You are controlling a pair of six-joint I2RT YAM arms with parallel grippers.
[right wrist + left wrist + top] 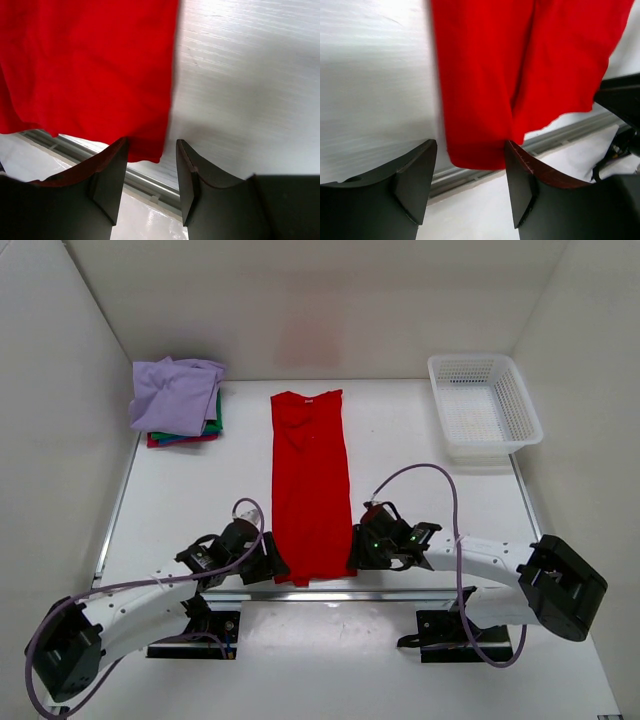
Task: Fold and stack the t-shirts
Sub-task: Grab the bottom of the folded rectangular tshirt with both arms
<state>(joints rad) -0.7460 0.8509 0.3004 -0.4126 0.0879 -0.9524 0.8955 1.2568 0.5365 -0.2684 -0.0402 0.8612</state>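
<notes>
A bright red t-shirt (311, 485) lies flat as a long narrow strip in the middle of the table, collar at the far end, hem at the near edge. My left gripper (272, 568) is open at the hem's left corner; in the left wrist view the red hem (480, 150) lies between and just beyond the fingers (520, 185). My right gripper (357, 555) is open at the hem's right corner (145, 147). A stack of folded shirts, pale lavender (175, 392) on top with green and red under it, sits at the far left.
A white mesh basket (484, 410) stands at the far right. A metal rail (400, 592) runs along the table's near edge, just under the hem. White walls enclose the table on three sides.
</notes>
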